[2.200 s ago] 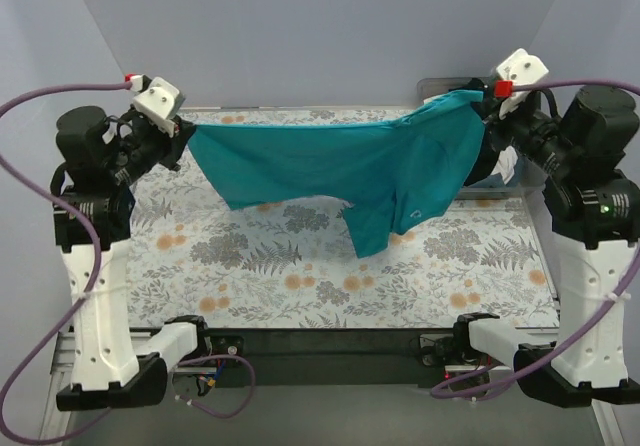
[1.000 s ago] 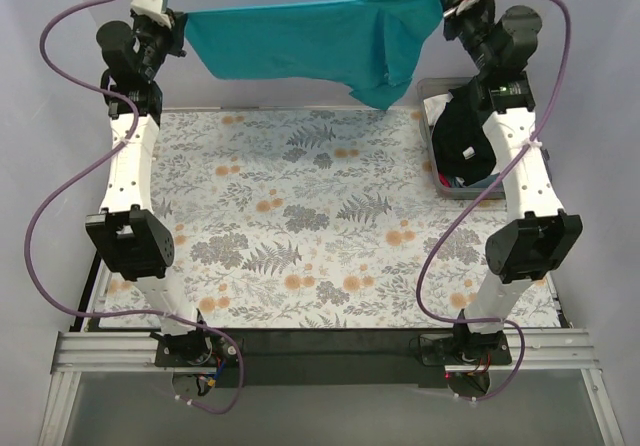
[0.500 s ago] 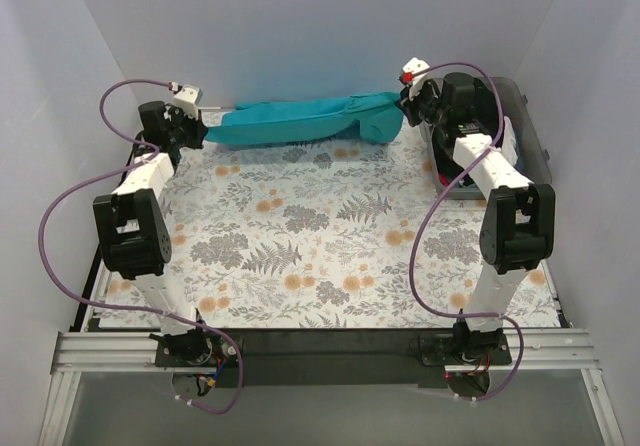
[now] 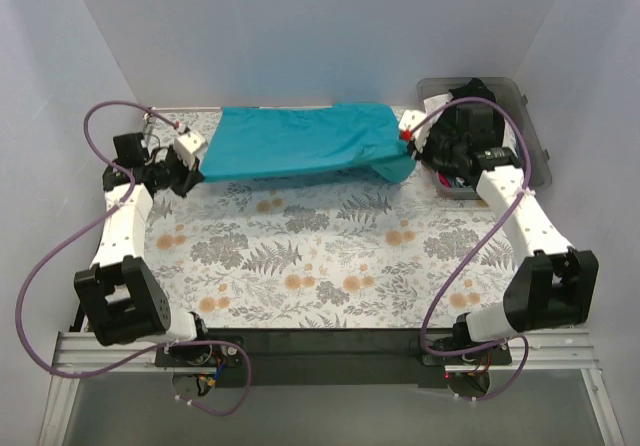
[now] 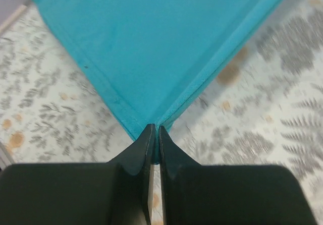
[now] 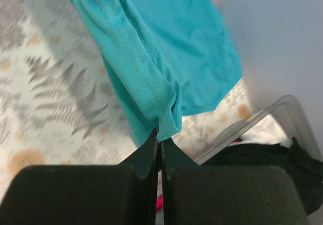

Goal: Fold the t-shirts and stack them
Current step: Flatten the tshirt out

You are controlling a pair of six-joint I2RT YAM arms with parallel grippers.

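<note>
The teal t-shirt [image 4: 300, 139] lies stretched across the far part of the floral tablecloth [image 4: 320, 256], its back edge resting on the cloth. My left gripper [image 4: 196, 166] is shut on its left corner; the wrist view shows the teal fabric [image 5: 166, 48] pinched between the black fingertips [image 5: 144, 144]. My right gripper [image 4: 404, 144] is shut on the bunched right end, where the teal t-shirt [image 6: 146, 78] hangs in folds from the jaws. A black t-shirt [image 4: 470, 126] sits in the bin behind the right arm.
A clear plastic bin [image 4: 533, 141] holding dark and pink garments stands at the back right, its rim [image 6: 252, 124] close behind the right gripper. Pale walls close in the back and sides. The near half of the tablecloth carries only the arms' links.
Both grippers have come down and toward me with the teal shirt. It hung in the air a second ago; now it is spread low over the table's far part.
</note>
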